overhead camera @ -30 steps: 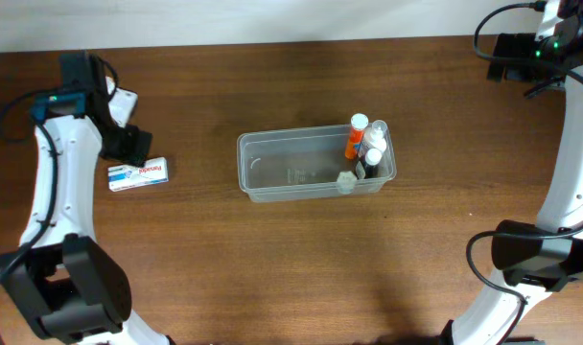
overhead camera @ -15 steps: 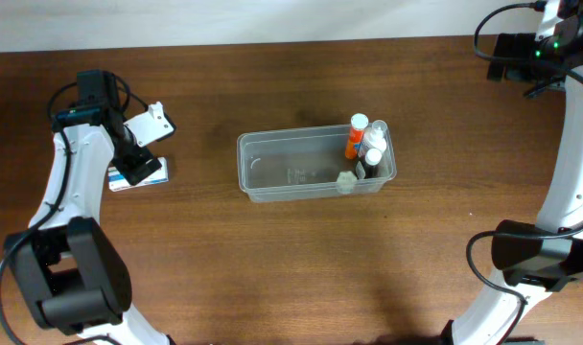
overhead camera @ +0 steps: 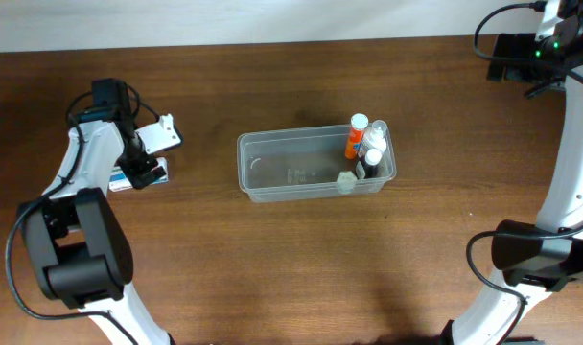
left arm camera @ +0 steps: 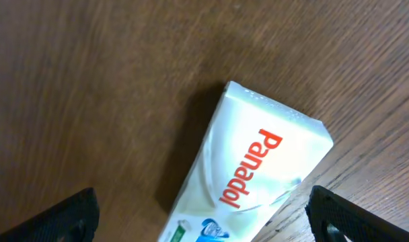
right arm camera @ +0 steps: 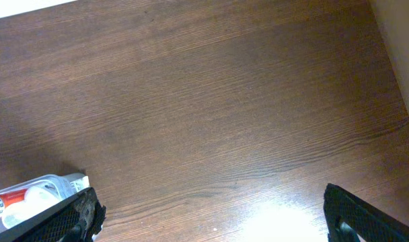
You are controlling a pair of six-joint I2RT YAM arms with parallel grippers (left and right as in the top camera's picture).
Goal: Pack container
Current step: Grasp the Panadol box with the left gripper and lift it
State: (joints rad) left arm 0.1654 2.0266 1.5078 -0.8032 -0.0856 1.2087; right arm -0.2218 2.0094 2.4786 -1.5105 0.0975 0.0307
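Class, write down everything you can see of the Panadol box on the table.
The box is a small white carton, apparently glossy cardboard, with red "Panadol" lettering and a blue and green mark at one end. It looks closed and lies flat on the wooden table, left of the container. The open left gripper hangs over it, one finger on either side, neither touching it.

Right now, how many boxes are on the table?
1: the Panadol box, on the table left of the container, below the open left gripper. Others may hide among the bottles.
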